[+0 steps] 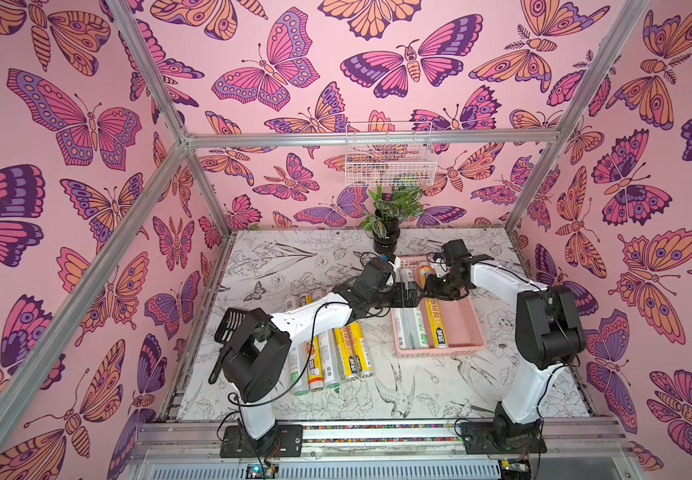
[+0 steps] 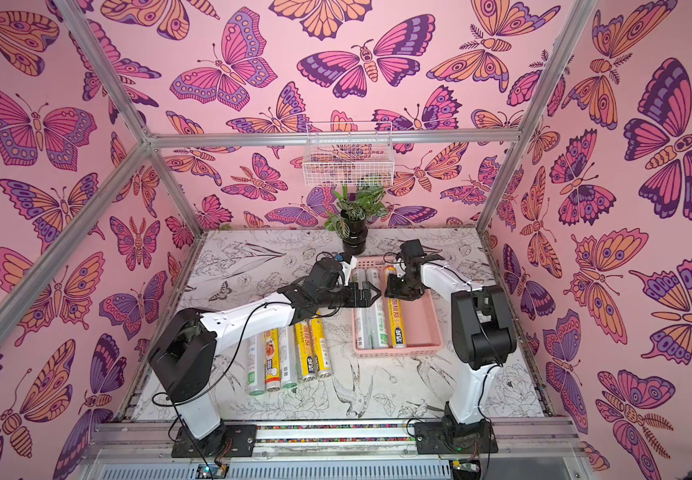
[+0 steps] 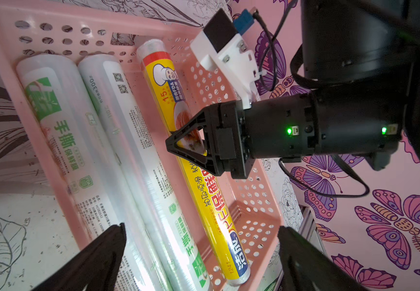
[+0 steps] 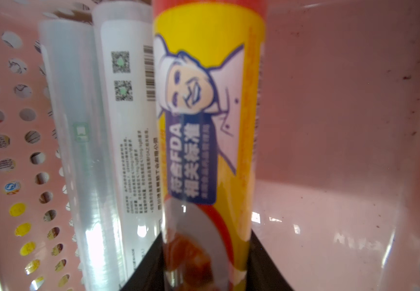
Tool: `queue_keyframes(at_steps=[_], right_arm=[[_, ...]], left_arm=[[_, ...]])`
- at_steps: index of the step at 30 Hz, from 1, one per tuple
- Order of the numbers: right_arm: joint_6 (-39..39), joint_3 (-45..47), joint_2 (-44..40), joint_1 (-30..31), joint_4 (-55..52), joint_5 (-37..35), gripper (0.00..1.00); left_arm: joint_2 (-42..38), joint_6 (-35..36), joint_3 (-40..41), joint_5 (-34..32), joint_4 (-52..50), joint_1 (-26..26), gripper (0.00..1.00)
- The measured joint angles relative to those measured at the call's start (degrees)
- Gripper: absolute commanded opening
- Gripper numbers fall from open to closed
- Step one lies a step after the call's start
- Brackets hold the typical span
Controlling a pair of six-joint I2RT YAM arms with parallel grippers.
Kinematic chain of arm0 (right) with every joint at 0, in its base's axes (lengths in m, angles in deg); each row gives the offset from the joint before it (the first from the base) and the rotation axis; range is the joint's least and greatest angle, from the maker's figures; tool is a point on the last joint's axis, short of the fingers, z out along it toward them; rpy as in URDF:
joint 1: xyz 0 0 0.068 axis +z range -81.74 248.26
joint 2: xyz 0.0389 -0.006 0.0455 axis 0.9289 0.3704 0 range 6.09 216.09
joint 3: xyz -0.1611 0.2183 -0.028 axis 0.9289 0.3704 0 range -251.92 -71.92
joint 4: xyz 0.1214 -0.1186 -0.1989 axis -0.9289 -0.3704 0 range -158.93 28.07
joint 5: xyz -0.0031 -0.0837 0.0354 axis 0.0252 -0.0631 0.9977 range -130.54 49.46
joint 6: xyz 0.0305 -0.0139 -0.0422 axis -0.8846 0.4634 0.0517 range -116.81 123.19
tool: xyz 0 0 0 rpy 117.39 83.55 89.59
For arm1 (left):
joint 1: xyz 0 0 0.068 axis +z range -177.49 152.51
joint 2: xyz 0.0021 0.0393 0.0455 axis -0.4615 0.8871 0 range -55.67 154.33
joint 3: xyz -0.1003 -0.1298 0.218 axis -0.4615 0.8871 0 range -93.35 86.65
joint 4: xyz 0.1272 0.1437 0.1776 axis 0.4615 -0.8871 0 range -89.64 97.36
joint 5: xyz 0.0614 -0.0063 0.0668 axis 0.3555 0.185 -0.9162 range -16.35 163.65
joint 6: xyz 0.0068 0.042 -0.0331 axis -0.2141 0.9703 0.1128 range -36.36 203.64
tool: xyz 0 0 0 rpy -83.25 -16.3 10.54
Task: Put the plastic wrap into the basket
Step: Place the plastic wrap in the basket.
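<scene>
Nearest, five rolls (image 1: 346,353) lie on the table (image 1: 439,386), outside the basket (image 1: 439,352). Farther in, the left gripper (image 3: 201,228) hangs wide open over two silver rolls (image 3: 118,151) in the basket. Beside them the right gripper (image 1: 423,289) is clamped on a yellow roll (image 3: 203,199) low in the basket. The placing step looks nearly done; next, those jaws should part and lift clear.

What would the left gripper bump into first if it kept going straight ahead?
Most likely the right gripper, shut on the yellow roll in the basket. The open left gripper points across at it. Depth is unclear: tilted lower, it would hit the silvery rolls first.
</scene>
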Motion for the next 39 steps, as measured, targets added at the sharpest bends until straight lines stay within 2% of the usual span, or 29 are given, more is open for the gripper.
queue_keyframes(at_steps=[29, 35, 39], right_arm=[[-2.01, 0.00, 3.02, -0.17, 1.33, 1.44, 0.50], [-2.47, 0.00, 3.02, -0.22, 1.38, 1.46, 0.50], [-2.47, 0.00, 3.02, -0.22, 1.40, 1.73, 0.46]], left_arm=[[-0.20, 0.02, 0.00, 0.22, -0.17, 0.07, 1.00], [-0.20, 0.02, 0.02, 0.22, -0.15, 0.11, 1.00], [-0.20, 0.02, 0.07, 0.22, -0.17, 0.13, 1.00]])
